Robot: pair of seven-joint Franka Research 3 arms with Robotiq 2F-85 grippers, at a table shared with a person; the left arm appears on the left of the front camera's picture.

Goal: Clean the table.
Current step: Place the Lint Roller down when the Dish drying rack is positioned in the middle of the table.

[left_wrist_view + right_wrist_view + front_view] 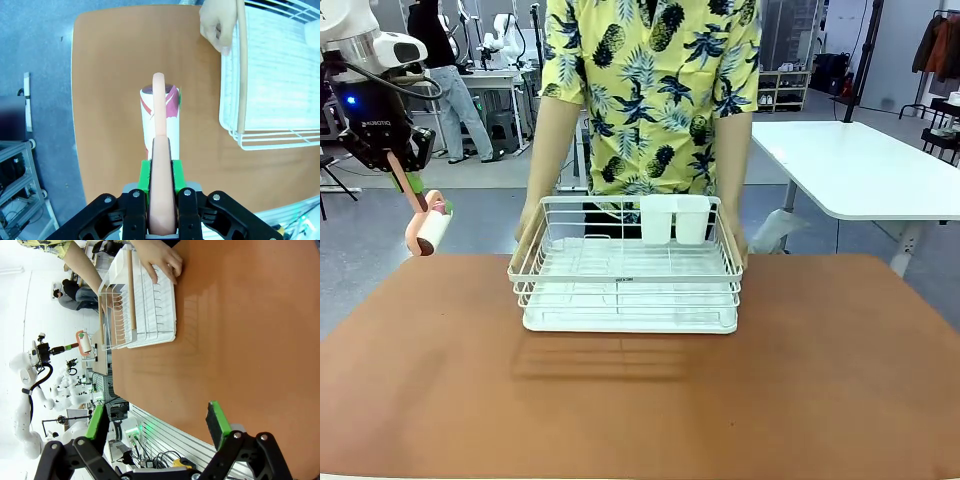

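The reddish-brown tabletop (800, 380) is seen filling the near part of the front view, smooth and matte with rounded corners, on a grey floor. Behind it, at the right, a white-topped table (865, 165) on metal legs is seen, and shelving and other workstations are visible farther back in the room.

A white wire dish rack (628, 275) is set on the tabletop toward its far edge, with two white cups (674, 218) hung at its far rim. The rack is held at both ends by a person in a yellow pineapple-print shirt (650, 90); one of the person's hands (219, 25) is seen at the rack's wooden rail in the left wrist view.

The left hand (161, 187) is raised above the tabletop's far-left corner and is closed on the salmon handle of a lint roller (160, 120), whose white roll bears red markings. White lettering on the hand's black body is seen in the front view, possibly a maker's name, but it is too small to be read with certainty.

The right hand (157, 425) is held wide open over the tabletop, with nothing between its green pads.
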